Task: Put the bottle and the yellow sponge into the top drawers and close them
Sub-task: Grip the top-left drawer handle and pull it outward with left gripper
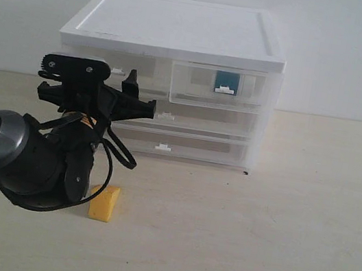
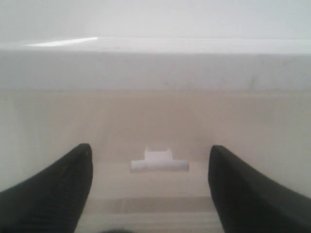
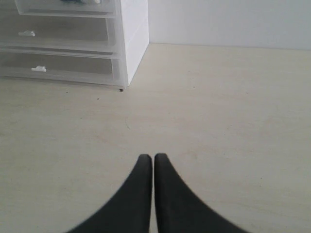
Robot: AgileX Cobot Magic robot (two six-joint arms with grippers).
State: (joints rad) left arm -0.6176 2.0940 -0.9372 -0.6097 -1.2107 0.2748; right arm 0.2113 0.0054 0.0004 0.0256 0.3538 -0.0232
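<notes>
The teal bottle point(image 1: 226, 80) shows through the clear front of the right top drawer point(image 1: 197, 82). On the table in front of the cabinet, beside my left arm, lies the yellow sponge point(image 1: 104, 202). My left gripper point(image 1: 98, 83) hovers at the left top drawer point(image 1: 146, 74). In the left wrist view this gripper point(image 2: 150, 153) is open, and the drawer's white tab handle point(image 2: 159, 163) sits between the fingers, apart from both. My right gripper point(image 3: 153, 158) is shut and empty, high over bare table; it is out of the exterior view.
The white-topped cabinet point(image 1: 178, 27) stands against the back wall, with two full-width clear drawers point(image 1: 193, 144) below the top ones. Its corner point(image 3: 133, 43) lies ahead of my right gripper. The light table point(image 1: 275, 235) stretches to the right and front.
</notes>
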